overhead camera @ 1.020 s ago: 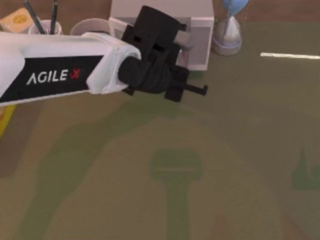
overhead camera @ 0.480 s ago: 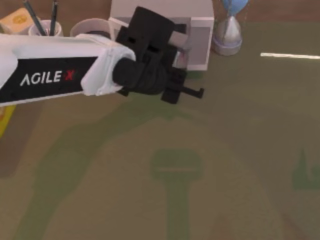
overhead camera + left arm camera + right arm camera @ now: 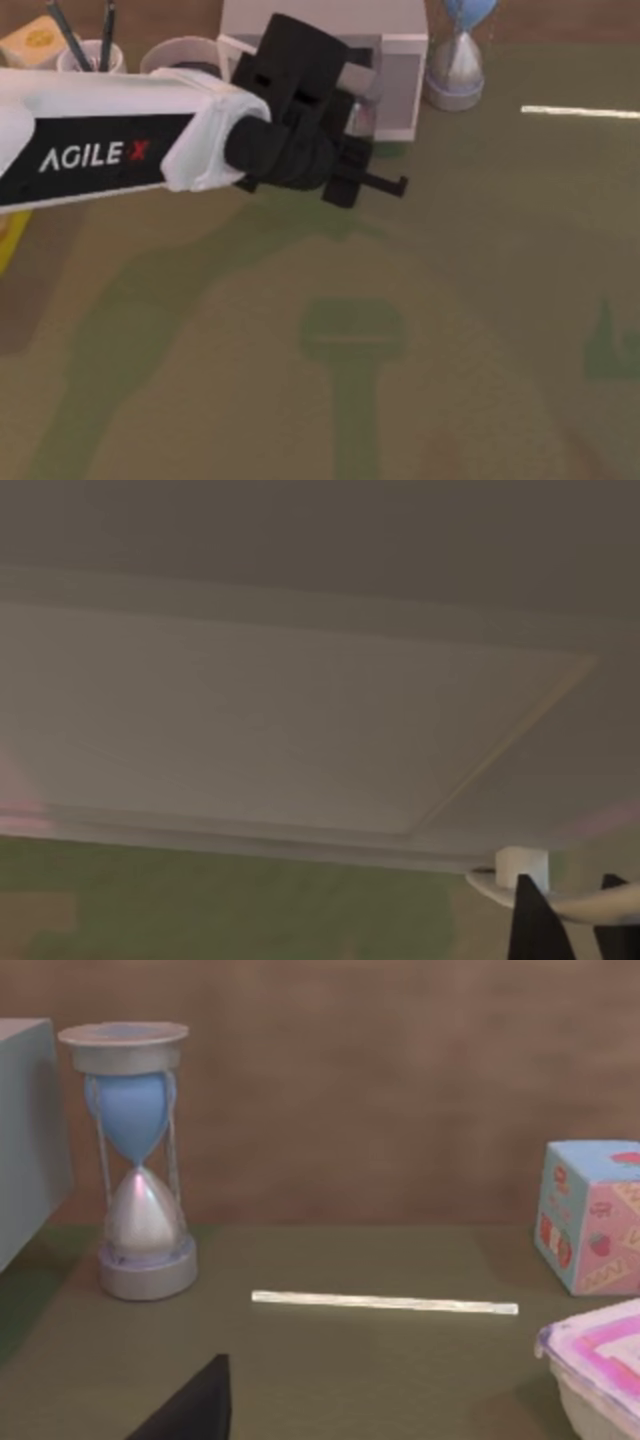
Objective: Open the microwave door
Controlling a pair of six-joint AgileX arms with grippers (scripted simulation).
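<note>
An hourglass (image 3: 458, 62) stands just right of the microwave (image 3: 395, 60).

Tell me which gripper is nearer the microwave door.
Left. The left gripper is right at the microwave door, fingertips at its handle edge. The right gripper is off to the table's right, beyond the hourglass.

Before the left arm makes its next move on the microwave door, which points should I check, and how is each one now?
1. Left hand at the handle: ok.
2. Firm hold on the handle: cannot tell.
3. Door shut or ajar: cannot tell, the arm hides it.
4. Hourglass beside the microwave, likely outside the door's swing: ok.
5. Right hand away from the microwave: ok.
</note>
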